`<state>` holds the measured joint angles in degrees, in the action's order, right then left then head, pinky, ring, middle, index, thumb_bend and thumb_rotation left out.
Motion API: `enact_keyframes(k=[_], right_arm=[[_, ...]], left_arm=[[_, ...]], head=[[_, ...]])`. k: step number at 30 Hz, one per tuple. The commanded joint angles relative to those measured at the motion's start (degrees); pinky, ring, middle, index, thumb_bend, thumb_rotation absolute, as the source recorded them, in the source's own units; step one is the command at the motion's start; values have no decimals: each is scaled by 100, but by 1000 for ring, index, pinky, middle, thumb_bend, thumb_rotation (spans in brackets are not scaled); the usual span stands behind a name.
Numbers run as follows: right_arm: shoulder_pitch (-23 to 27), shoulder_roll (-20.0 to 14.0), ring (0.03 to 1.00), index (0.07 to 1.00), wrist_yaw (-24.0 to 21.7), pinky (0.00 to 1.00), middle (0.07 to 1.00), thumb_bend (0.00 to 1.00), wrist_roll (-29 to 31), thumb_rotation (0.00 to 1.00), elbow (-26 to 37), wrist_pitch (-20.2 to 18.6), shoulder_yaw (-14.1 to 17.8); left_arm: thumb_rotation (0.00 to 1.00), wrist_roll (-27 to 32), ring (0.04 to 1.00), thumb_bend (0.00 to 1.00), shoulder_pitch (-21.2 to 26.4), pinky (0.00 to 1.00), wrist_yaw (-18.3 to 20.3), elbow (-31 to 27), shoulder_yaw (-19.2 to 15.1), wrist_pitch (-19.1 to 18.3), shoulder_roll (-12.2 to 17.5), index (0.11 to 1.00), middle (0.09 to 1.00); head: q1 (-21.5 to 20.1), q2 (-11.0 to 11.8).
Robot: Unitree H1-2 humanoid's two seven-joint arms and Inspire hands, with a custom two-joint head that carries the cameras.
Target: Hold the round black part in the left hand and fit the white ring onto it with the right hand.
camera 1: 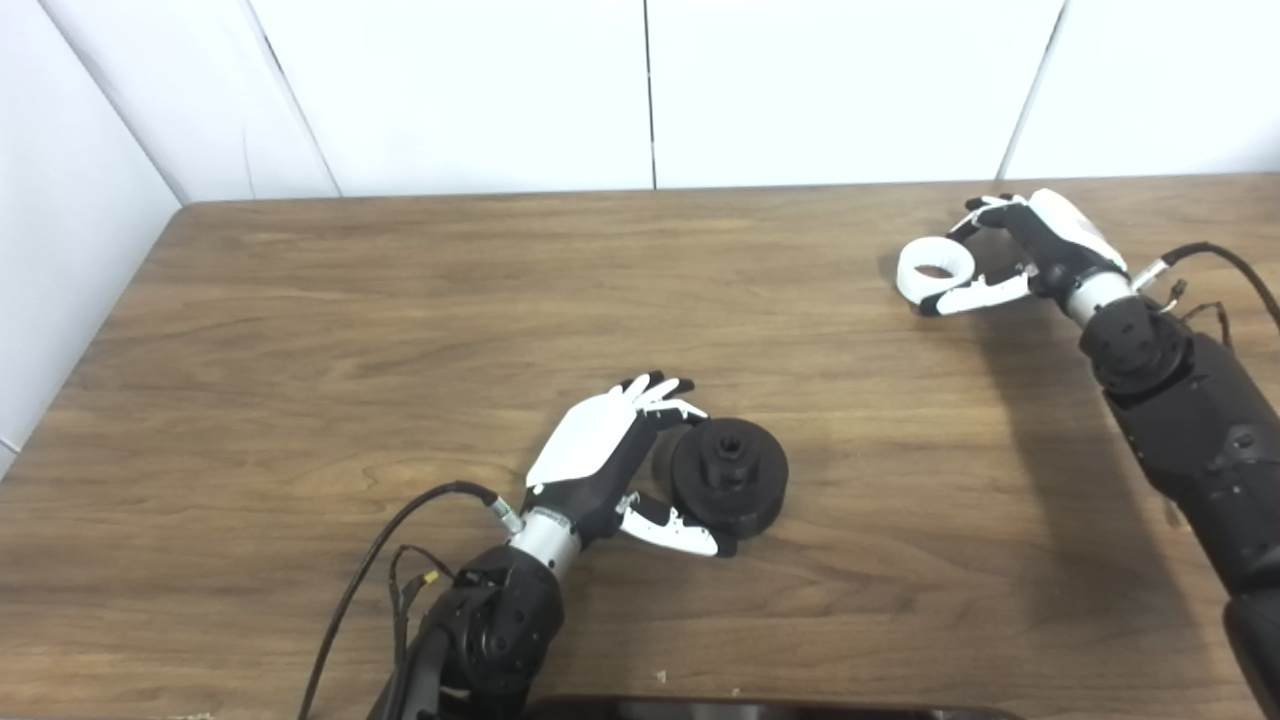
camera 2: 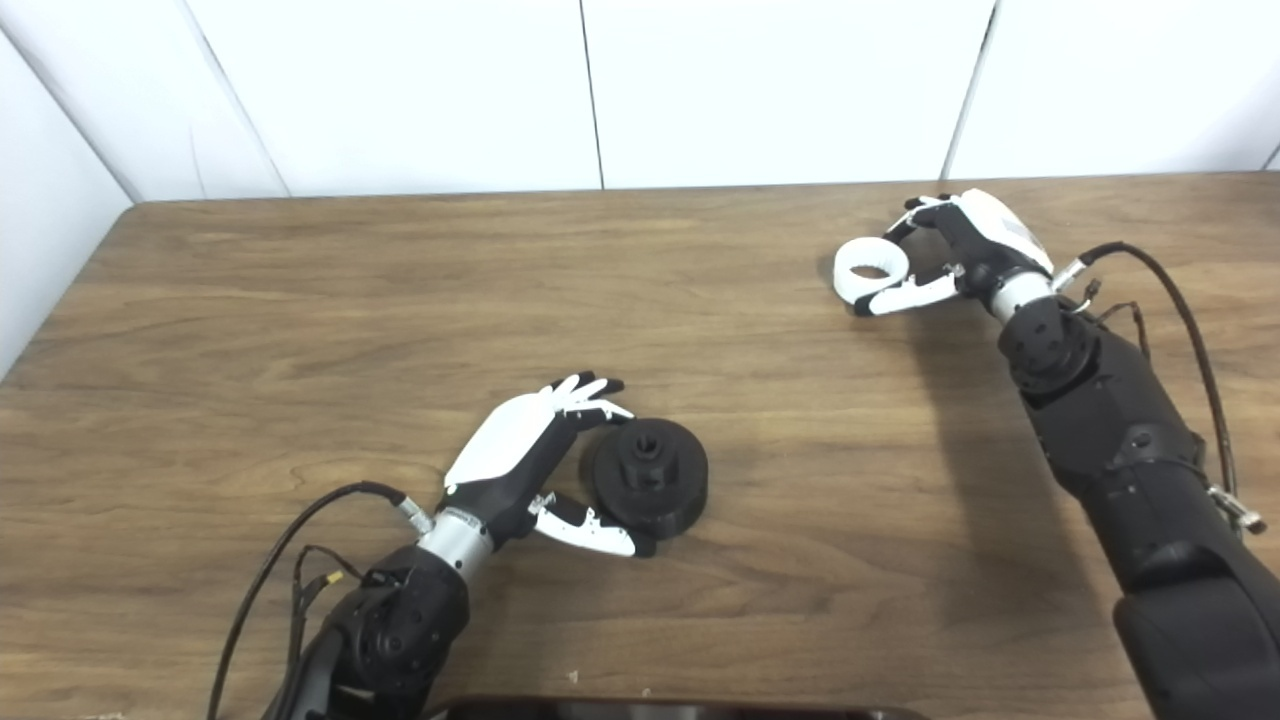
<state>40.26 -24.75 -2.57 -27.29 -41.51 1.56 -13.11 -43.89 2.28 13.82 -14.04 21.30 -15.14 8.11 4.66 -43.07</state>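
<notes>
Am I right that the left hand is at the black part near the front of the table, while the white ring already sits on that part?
Not quite. The left hand is at the black part, but the white ring isn't on it: both eye views show it far across the table, between the right hand's fingers and thumb.

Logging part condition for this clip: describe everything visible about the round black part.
The round black part is a matte, plastic-looking disc with a raised central hub that has a hole on top. It lies flat on the wooden table, hub up, near the front centre. The left hand cups its left side, fingers at the far rim and thumb at the near rim; actual contact is unclear.
</notes>
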Motion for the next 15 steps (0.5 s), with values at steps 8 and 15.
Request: enact_keyframes(k=[8, 15], right_arm=[[264, -54, 992, 490, 115, 990, 890, 524, 160, 156, 299, 181, 143], [84, -127, 984, 491, -2, 971, 883, 524, 158, 154, 881, -96, 215]], left_arm=[[251, -131, 1000, 854, 39, 1000, -16, 103, 22, -87, 37, 639, 942], [255, -113, 1000, 848, 48, 1000, 26, 92, 23, -108, 51, 639, 945]], head=[[3, -19], [-2, -27]])
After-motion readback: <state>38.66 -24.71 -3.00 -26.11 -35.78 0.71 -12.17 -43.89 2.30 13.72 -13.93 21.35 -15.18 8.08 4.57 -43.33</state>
